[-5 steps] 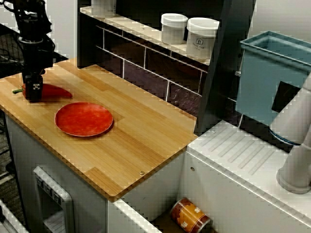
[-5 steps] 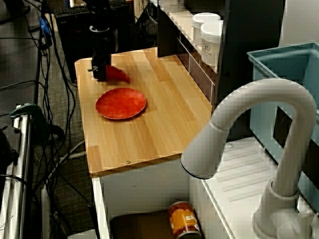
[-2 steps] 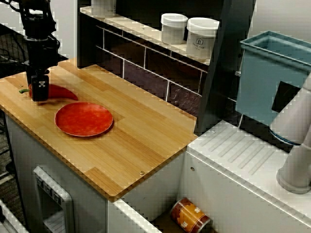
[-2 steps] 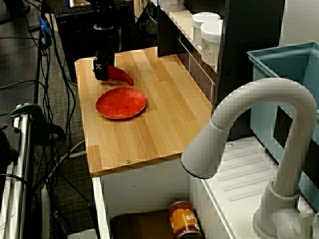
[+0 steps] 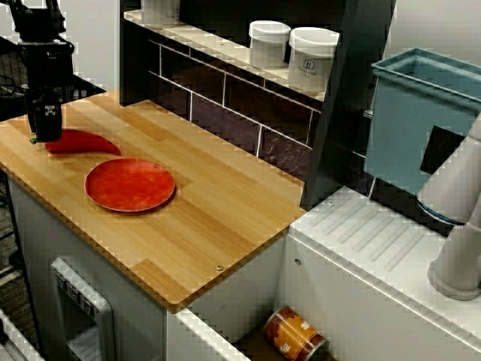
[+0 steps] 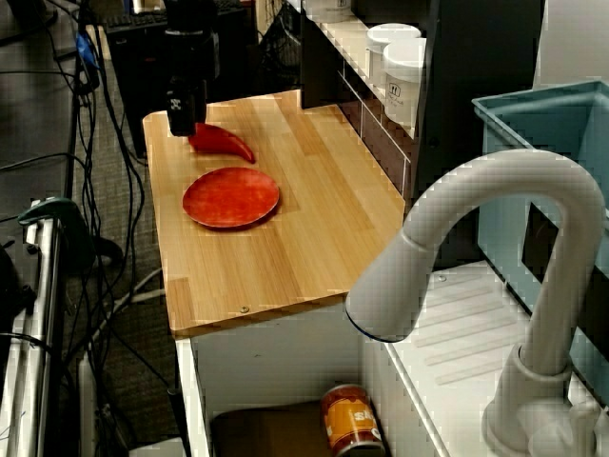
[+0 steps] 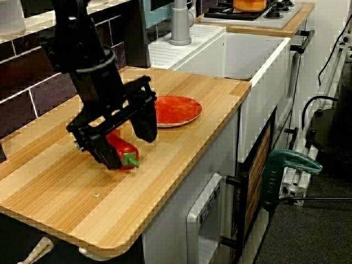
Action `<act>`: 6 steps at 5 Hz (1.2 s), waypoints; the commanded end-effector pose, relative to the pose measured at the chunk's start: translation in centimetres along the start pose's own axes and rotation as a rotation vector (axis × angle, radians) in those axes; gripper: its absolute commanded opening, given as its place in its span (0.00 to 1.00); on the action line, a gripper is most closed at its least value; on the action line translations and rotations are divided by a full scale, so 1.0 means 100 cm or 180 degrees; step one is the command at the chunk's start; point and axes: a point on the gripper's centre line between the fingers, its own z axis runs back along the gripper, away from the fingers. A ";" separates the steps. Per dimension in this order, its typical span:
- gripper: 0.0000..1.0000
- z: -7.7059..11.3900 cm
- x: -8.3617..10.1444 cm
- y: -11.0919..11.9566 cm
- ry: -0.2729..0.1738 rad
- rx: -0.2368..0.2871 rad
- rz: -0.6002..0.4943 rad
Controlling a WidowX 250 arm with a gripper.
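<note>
Your gripper (image 7: 130, 150) hung at the far end of the wooden countertop (image 5: 214, 218), the end well away from the sink. In the low view from the counter's end, its two black fingers (image 7: 144, 122) stood wide apart, gripping nothing. The red pepper (image 7: 117, 144) lay flat on the wood right beneath them, with its green stem pointing out toward the counter's edge between the fingertips. Whether either finger was touching the pepper, I could not tell from that angle.

In the view from above the sink, you could see the gripper over the pepper's stem end, and the pointed tip of the pepper curved out toward the red plate (image 5: 129, 184). That plate sat just beside the pepper, apart from it, and nothing lay on it. The view past the faucet (image 6: 476, 238) gave the same picture: gripper, then pepper, then plate, in a line along the board.

Up on the shelf (image 5: 218, 41) behind the counter stood two white jars (image 5: 268, 43), side by side. A blue bin (image 5: 421, 120) stood beyond the dark post. Down in the sink lay an orange can (image 5: 294, 335) on its side.
</note>
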 end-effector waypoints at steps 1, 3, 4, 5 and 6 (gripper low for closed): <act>1.00 0.048 -0.026 -0.004 -0.0250 0.0113 -0.0004; 1.00 0.071 -0.024 0.000 -0.0339 0.0116 -0.0082; 1.00 0.075 -0.014 -0.004 -0.0330 0.0092 -0.0169; 1.00 0.065 0.006 -0.017 0.0031 0.0429 -0.0916; 1.00 0.053 0.014 -0.020 0.0174 0.0402 -0.1301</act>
